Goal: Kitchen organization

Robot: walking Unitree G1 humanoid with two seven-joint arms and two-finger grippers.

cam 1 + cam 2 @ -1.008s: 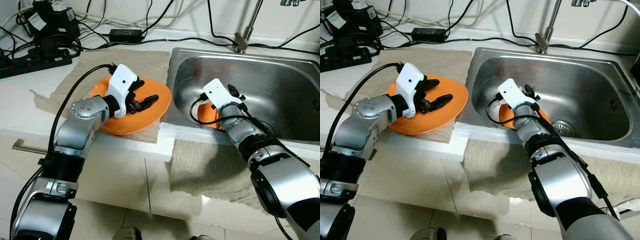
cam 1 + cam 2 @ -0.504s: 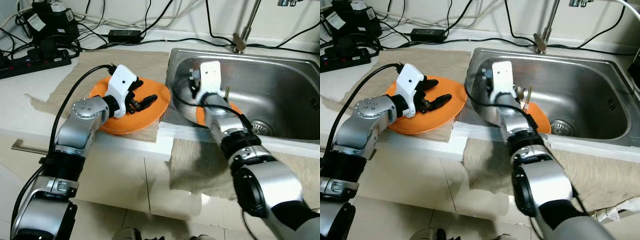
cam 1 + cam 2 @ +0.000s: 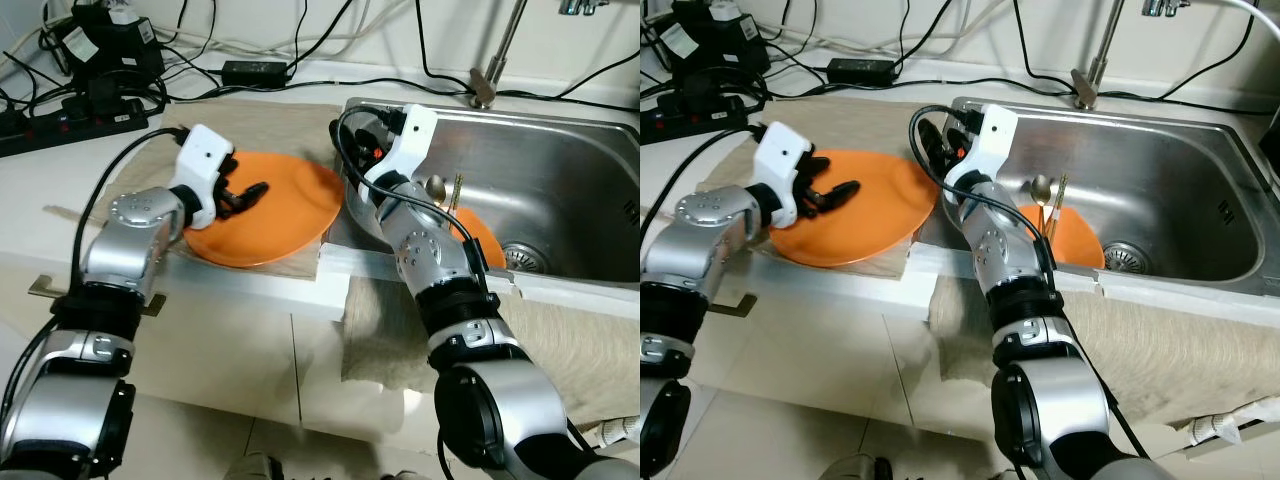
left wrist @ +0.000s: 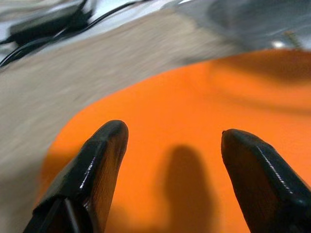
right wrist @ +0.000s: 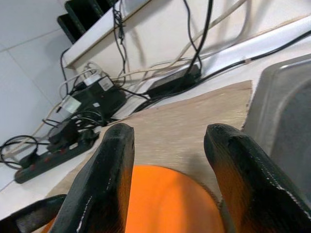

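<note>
Orange plate: lies on a beige cloth on the table, at about 9 o'clock from the sink; its near edge looks lifted, so it sits tilted rather than flat
Left gripper: rests over the plate's 9 o'clock side, fingers spread wide with nothing between them, the tips just above the orange surface; probably placed there to steady the plate or slide it
Right gripper: reaches across the sink's 9 o'clock rim towards the plate's 3 o'clock edge; fingers wide apart and empty, aimed over the plate at the cloth and cables beyond
Why both are there: my guess is that the two arms are closing on the plate from opposite sides, so one can brace it while the other takes the rim
Second orange dish: sits in the sink basin near its 7 o'clock corner, with a spoon and what look like chopsticks in it, the spoon's bowl pointing to 12 o'clock
Faucet: stands at 12 o'clock of the sink
Power strip: at the 10 o'clock corner of the table, in a tangle of black cables well apart from the plate
Towel: hangs over the table's front edge below the sink
Stage: a grip on the plate not yet made
</note>
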